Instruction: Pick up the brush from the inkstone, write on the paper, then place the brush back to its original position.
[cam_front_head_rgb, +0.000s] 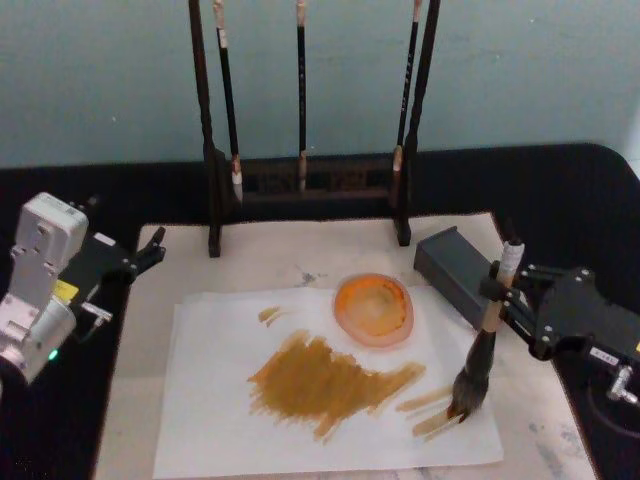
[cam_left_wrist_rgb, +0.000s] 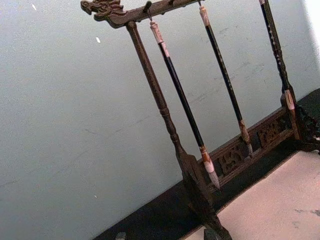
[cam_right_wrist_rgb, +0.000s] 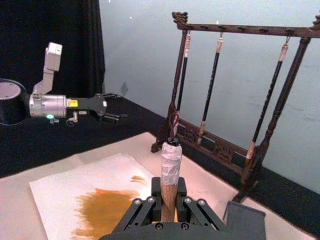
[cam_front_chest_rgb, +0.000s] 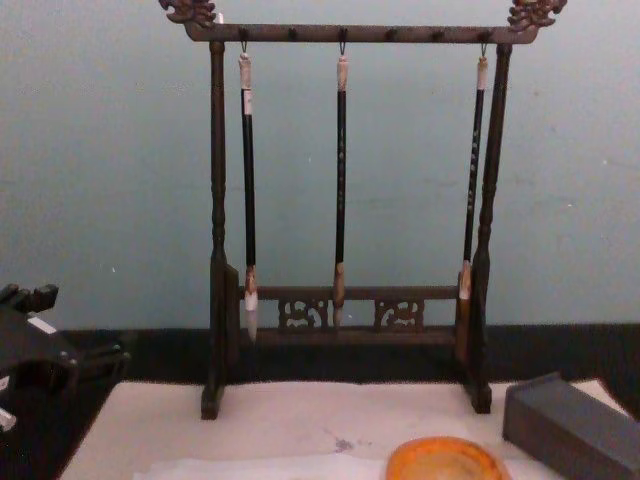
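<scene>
My right gripper (cam_front_head_rgb: 496, 300) is shut on the tan handle of the brush (cam_front_head_rgb: 478, 365), holding it nearly upright. Its dark bushy tip rests on the lower right corner of the paper (cam_front_head_rgb: 215, 400), beside short brown strokes (cam_front_head_rgb: 432, 412). A large brown patch (cam_front_head_rgb: 325, 382) covers the middle of the sheet. In the right wrist view the taped handle end (cam_right_wrist_rgb: 170, 160) rises between the shut fingers (cam_right_wrist_rgb: 150, 202). The dark grey rectangular inkstone (cam_front_head_rgb: 452, 268) lies just behind the gripper. My left gripper (cam_front_head_rgb: 150, 250) hovers open off the mat's left edge, also seen as the left gripper (cam_right_wrist_rgb: 114, 106).
A round orange dish (cam_front_head_rgb: 373, 308) sits at the paper's upper right corner. A dark wooden rack (cam_front_head_rgb: 305, 190) with three thin hanging brushes stands at the back of the cream mat (cam_front_head_rgb: 130, 400). Black cloth (cam_front_head_rgb: 560, 190) surrounds the mat.
</scene>
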